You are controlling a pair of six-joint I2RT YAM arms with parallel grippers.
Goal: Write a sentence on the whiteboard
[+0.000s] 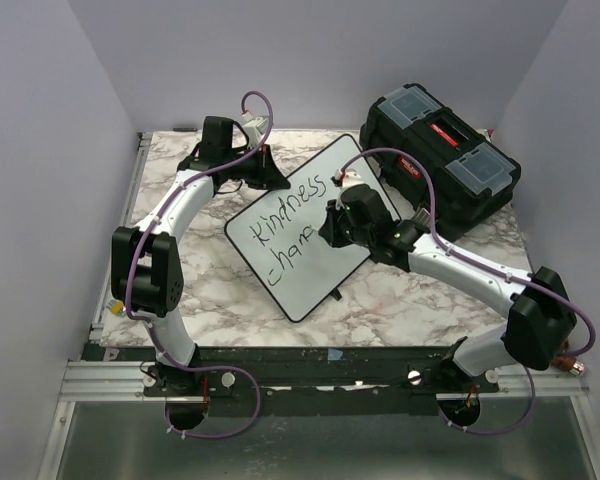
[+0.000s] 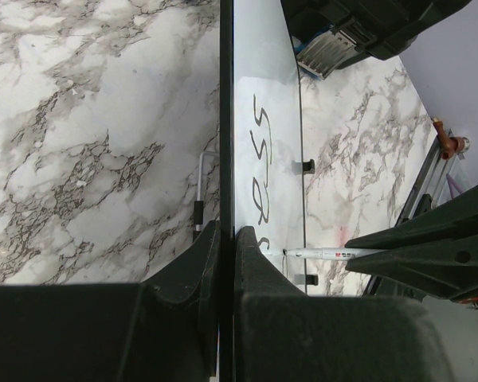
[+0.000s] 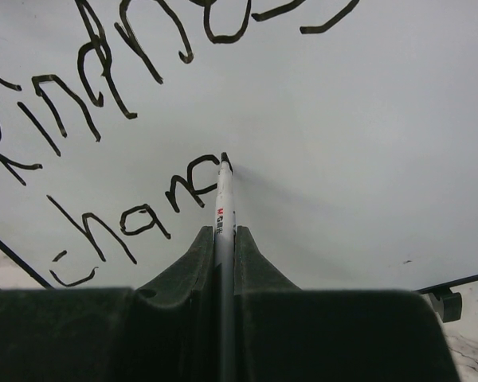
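Note:
The whiteboard [image 1: 310, 290] lies slanted on the middle of the table, black-framed and glossy. On it the sentence reads "Kindness" [image 1: 292, 205] and, below that, "chan" [image 1: 290, 255] with one further stroke begun. My left gripper [image 2: 227, 231] is shut on the whiteboard's [image 2: 267, 119] black edge at its far left side [image 1: 270, 180]. My right gripper [image 3: 224, 231] is shut on a white marker [image 3: 223, 195]. The marker's black tip touches the board at the end of the "chan" lettering [image 3: 127, 223]. The left wrist view shows the marker [image 2: 334, 254] from the side.
A black toolbox [image 1: 440, 155] with a red label stands at the back right, close to the board's far corner. The marble tabletop [image 1: 220, 290] is bounded by purple walls on three sides and a metal rail [image 1: 130, 190] at the front.

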